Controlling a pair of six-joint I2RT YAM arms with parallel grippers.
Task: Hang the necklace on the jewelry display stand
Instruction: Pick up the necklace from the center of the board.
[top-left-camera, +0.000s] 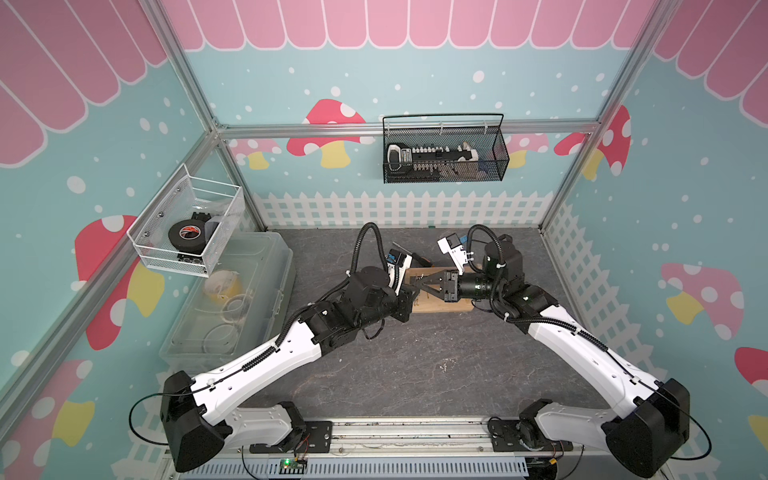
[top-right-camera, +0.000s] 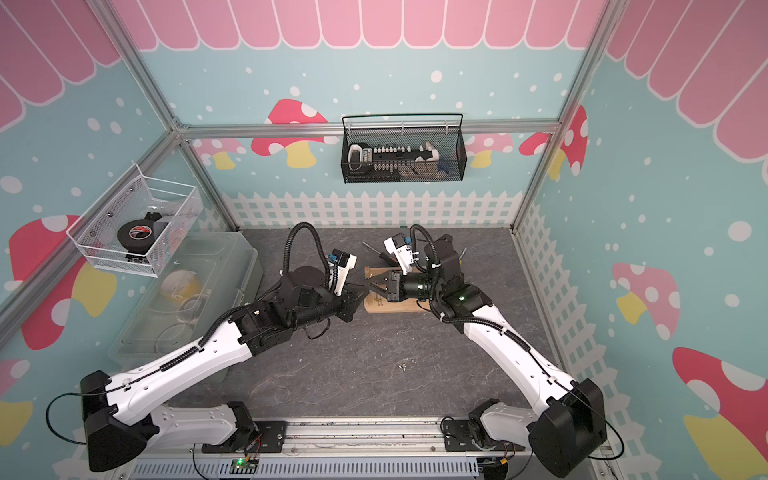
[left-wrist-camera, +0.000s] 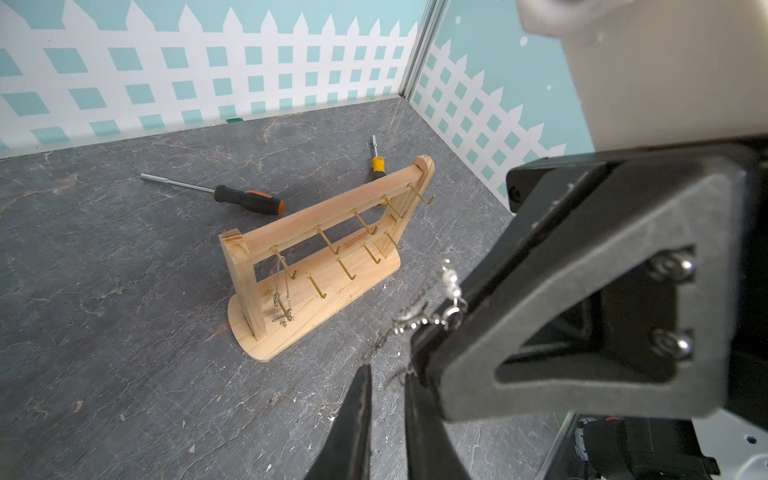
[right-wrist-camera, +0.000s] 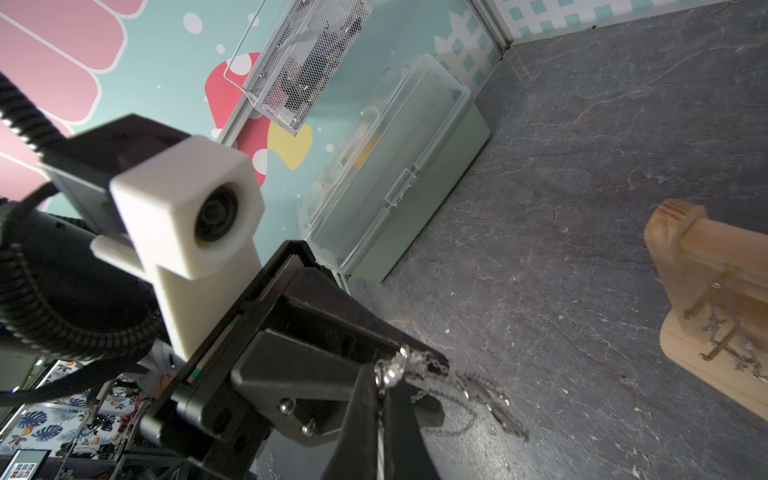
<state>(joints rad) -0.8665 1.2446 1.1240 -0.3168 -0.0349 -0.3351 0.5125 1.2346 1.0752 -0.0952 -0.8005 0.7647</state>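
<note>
Centre of the left wrist view: stand (left-wrist-camera: 332, 214), upright on the grey table (left-wrist-camera: 124, 311). Carries one hung chain (left-wrist-camera: 281, 291) on the leftmost upper peg, draped down to the base. In both top views, sits mid-frame toward the back wall, partly under the two grippers.

Lower right of the left wrist view, near the stand but apart from it: necklace (left-wrist-camera: 415, 319), strung between both grippers. Right gripper (right-wrist-camera: 388, 380) pressed together, pinching the necklace near its clasp. Left gripper (left-wrist-camera: 388, 370) with jaws a narrow gap apart, chain strands lying in that gap; cannot tell whether pinched there. In the right wrist view, rest of the necklace sagging in a blurred loop at lower centre, clear of the stand at the right edge.

Behind the stand, upper centre of the left wrist view: orange-black screwdriver (left-wrist-camera: 249, 199) flat on the table, and yellow screwdriver (left-wrist-camera: 377, 164) partly hidden by the far post. Left of the table in both top views: clear box (top-left-camera: 232, 303) along the wall.
</note>
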